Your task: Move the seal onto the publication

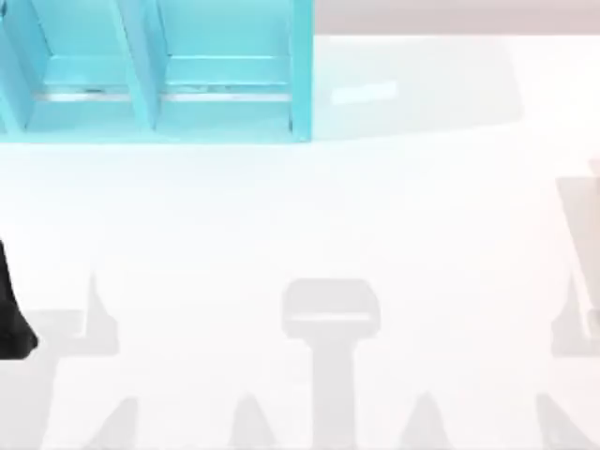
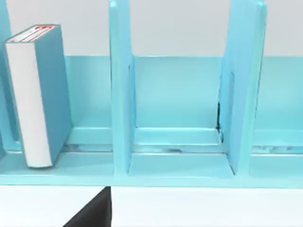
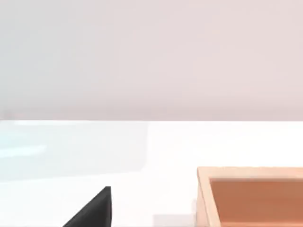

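Observation:
The publication [image 2: 35, 94] is a thick teal-blue book with white page edges. It stands upright in one compartment of the light-blue shelf unit [image 2: 180, 165]. The seal is out of view. A black part of my left gripper [image 2: 92, 212] shows in the left wrist view, low in front of the shelf's front edge and apart from the book. In the top view my left arm [image 1: 13, 314] sits at the table's left edge. A black part of my right gripper [image 3: 92, 212] hangs over the white table, a little way from a wooden box.
The light-blue shelf unit [image 1: 159, 75] stands at the table's back left, with upright dividers between its compartments. An open wooden box [image 3: 251, 198] with an orange-brown inside lies on the table by my right gripper. White tabletop spreads across the middle and front.

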Controlling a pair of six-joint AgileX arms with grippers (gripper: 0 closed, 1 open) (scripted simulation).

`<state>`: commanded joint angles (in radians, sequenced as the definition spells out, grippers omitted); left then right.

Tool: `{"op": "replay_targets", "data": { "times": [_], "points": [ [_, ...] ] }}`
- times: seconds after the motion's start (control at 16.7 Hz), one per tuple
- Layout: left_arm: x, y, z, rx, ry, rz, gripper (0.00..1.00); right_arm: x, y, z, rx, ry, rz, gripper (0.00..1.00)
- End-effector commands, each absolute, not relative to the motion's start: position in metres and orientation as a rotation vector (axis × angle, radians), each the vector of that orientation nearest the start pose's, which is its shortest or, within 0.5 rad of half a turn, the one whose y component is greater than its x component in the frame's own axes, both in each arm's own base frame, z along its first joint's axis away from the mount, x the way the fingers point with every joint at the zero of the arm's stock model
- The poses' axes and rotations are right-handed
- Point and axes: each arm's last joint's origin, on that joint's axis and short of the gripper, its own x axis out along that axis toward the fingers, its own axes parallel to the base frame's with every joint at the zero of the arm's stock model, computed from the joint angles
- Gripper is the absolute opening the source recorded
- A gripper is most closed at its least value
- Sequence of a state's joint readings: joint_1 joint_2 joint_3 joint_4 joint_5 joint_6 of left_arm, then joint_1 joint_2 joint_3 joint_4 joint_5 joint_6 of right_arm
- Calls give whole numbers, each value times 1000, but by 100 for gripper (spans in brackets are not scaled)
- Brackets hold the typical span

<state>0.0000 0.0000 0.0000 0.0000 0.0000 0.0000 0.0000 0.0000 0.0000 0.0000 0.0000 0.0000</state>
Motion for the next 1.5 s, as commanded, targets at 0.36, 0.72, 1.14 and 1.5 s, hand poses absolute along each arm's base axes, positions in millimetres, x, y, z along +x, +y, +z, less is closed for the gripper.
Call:
{"op": "replay_targets", "data": {
  "times": [0.36,0.72,1.14,1.5],
  "points": [
    [110,2,178,5,-24,3,100,106,-1,160,0,0,0,100],
    [153,18,230,21,-24,-6,100,106,-1,160,0,0,0,100],
    [271,82,214,-1,97,-25,100,106,-1,160,0,0,0,100],
    [337,151,144,-9,117,-40,100,106,-1,160,0,0,0,100]
  ]
}}
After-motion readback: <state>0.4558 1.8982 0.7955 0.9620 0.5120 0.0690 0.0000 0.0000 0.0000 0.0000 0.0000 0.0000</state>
